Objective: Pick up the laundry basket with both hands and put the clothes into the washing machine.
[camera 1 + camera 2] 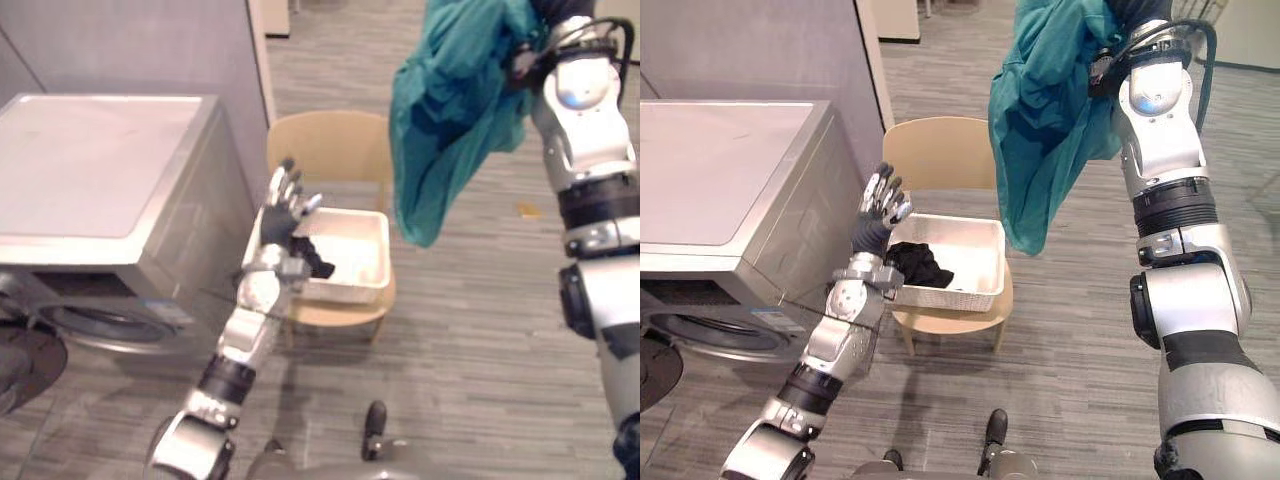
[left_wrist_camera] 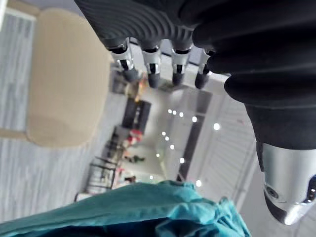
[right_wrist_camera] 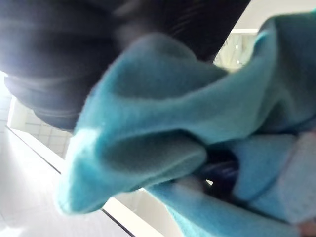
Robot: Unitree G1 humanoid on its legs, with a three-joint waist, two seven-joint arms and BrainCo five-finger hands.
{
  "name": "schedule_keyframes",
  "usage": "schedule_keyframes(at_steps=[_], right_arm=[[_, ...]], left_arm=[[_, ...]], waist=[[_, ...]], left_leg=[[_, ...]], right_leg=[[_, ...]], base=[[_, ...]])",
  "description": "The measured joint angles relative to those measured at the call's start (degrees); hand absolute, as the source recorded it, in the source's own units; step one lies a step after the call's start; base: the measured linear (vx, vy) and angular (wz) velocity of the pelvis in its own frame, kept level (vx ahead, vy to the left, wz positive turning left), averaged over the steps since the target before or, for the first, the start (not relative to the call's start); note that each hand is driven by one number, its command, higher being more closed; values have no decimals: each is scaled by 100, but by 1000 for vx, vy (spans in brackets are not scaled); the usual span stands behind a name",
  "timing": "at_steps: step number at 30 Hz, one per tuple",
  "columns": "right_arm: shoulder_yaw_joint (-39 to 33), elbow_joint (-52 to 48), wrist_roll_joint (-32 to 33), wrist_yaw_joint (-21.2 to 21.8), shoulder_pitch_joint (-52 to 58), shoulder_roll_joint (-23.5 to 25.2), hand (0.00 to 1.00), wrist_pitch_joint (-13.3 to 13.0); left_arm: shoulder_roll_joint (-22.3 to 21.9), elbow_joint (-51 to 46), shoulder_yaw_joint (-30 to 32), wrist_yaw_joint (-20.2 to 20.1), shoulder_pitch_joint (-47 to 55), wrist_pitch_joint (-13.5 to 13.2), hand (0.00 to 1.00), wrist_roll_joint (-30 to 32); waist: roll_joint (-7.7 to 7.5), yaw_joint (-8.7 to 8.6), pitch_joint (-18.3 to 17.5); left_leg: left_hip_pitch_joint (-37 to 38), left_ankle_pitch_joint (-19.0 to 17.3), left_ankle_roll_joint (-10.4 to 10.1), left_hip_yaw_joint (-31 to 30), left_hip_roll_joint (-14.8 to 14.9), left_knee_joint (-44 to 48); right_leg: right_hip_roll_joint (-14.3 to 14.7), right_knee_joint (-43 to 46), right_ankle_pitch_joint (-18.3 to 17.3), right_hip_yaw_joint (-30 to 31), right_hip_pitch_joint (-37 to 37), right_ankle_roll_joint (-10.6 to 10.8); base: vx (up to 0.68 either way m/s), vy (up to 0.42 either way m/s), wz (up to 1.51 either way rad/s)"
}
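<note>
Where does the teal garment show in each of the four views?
Left eye view: teal garment hangs upper right, beside the chair.
Right eye view: upper middle, right of the chair.
Left wrist view: opposite the left hand, near the chair.
Right wrist view: bunched close against the camera.
Shared landmark: the chair.

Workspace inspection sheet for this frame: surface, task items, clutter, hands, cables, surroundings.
surface: beige chair carries the white basket on its seat.
job's things: dark garment lies in the basket; teal garment hangs from the raised right hand; washing machine stands left of the chair.
clutter: small yellowish scrap on the floor.
hands: left hand open, raised by the basket's left side, holding nothing; right hand wrapped in cloth.
cables: black cable loops near the right wrist.
surroundings: grey partition wall behind the machine; striped grey floor.
</note>
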Motion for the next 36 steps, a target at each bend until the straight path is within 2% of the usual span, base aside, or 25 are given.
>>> schedule_keyframes(at_steps=[3,5,10,12,18,24,31,34,36], right_arm=[[0,-219,-2,-1,15,25,100,-1],[8,-359,-6,-1,100,173,100,-10],[53,-564,-10,9,483,289,100,-26],[52,-664,-5,9,674,398,100,-24],[54,-1020,-3,22,957,599,100,-25],[84,-1430,2,25,987,859,100,-27],[284,-1712,1,32,1136,982,100,-50],[284,-1721,1,30,1144,1042,100,-50],[284,-1839,1,26,1176,1043,100,-50]], left_arm=[[5,402,-42,89,-470,40,0,164],[7,680,-92,123,-717,75,0,305],[-31,1303,-463,168,-1427,196,0,449],[-100,1553,-558,216,-1807,222,0,510],[-391,1899,-779,219,-2489,257,0,514],[-569,2146,-960,242,-2957,325,0,511],[-690,2152,-1399,202,-3065,411,0,551],[-867,2177,-1599,174,-3065,431,0,562],[-1140,2338,-1685,107,-3082,428,0,621]], waist=[[-4,-33,-21],[-4,-166,-78],[-3,-229,-143],[-3,-308,-143],[4,-309,-147],[6,-326,-148],[5,-318,-149],[5,-336,-149],[4,-370,-150]], left_leg=[[13,-2,4,118,-5,-5],[28,2,-1,122,10,-10],[87,12,-18,244,-5,-87],[105,11,-18,273,-15,-120],[193,17,-21,350,-27,-200],[245,16,-20,418,-105,-210],[280,14,-16,469,-120,-209],[275,14,-17,538,-106,-213],[278,14,-18,562,-97,-220]], right_leg=[[17,-101,4,180,-5,6],[27,-101,17,215,-4,24],[36,-101,118,336,-9,19],[34,-101,126,355,-16,22],[44,-99,191,397,-16,-47],[2,-100,208,447,-13,-25],[-21,-101,211,490,2,-16],[-25,-101,181,514,7,24],[-24,-101,178,509,9,28]], base=[[-34,20,-20],[-5,9,-5],[34,21,-10],[32,38,-7],[75,39,-4],[47,34,-2],[0,2,-3],[-12,4,-8],[0,0,0]])
